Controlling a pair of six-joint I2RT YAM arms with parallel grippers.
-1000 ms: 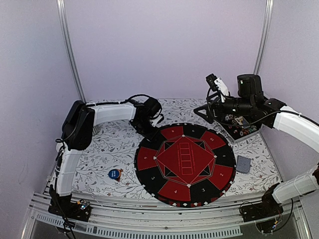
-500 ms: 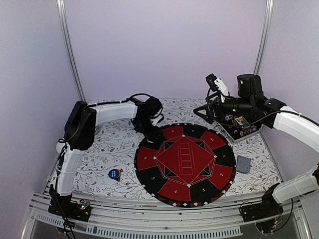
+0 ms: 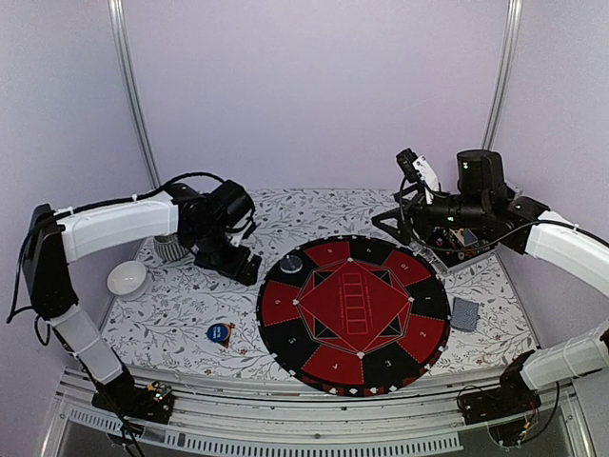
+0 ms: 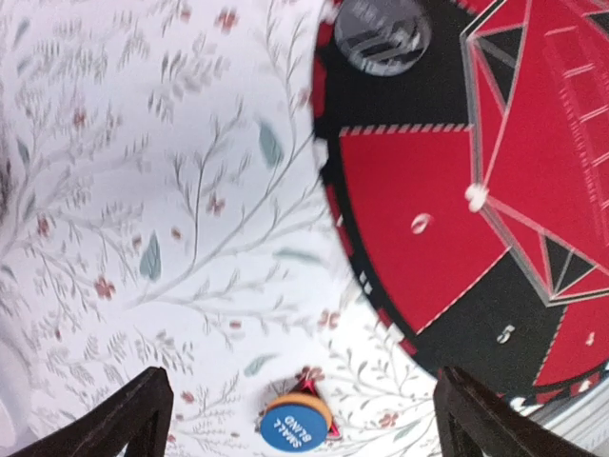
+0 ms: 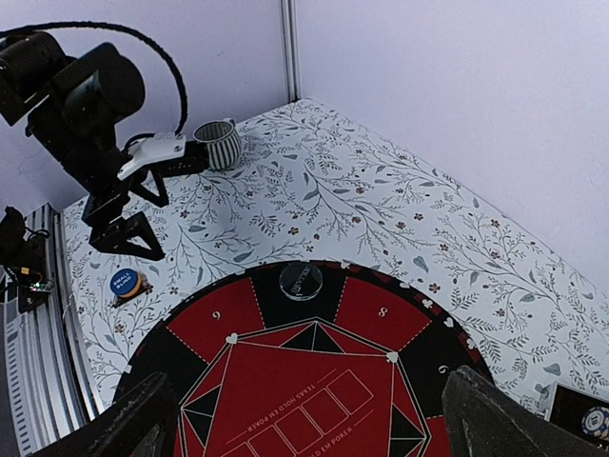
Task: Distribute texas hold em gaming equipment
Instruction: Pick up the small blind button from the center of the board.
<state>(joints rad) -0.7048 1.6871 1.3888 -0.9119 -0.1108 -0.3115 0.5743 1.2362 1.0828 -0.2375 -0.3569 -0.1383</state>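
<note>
Blue disc (image 3: 219, 332) lettered SMALL BLIND, left of mat (image 3: 284, 305) | left gripper (image 3: 240, 267) low beside mat's far-left rim, jaws wide, empty | dark disc (image 3: 291, 264) on mat's far-left sector | right gripper (image 3: 403, 225) raised over mat's far-right rim, jaws wide, empty | cards (image 3: 464, 313) right of mat

Enclosure: plain lilac walls (image 3: 314, 86), two aluminium corner posts (image 3: 134, 105). Tabletop (image 3: 205, 286) covered in white floral-print cloth. Even, diffuse lighting.

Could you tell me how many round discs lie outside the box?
2: a blue disc on the tablecloth left of the mat, a dark disc on the mat's far-left edge. Others may hide under the blue.
</note>
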